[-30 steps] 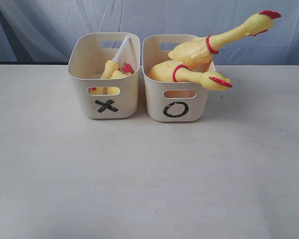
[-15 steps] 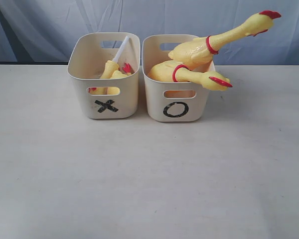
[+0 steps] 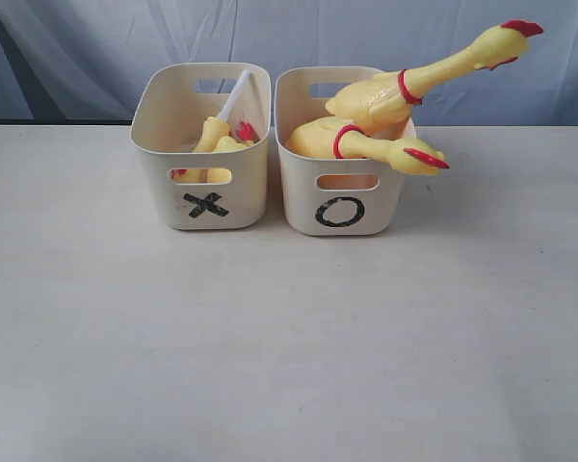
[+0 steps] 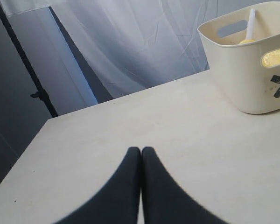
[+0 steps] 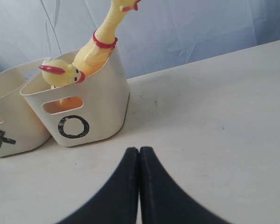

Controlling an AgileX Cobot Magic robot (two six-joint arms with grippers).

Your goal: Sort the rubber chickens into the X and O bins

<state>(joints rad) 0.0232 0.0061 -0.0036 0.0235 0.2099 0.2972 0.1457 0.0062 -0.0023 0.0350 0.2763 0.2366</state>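
No visible change — neither rubber chickens [image 3: 366, 101], X bin [image 3: 243, 197] nor O bin [image 3: 299, 197].

The left hand [image 4: 141, 150] and right hand [image 5: 139, 150] are smooth, matte black, tapering.

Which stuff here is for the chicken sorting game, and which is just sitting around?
For the job: X bin, O bin, rubber chickens in O, chicken pieces in X, left gripper, right gripper.
Just there: table, white cloth behind.
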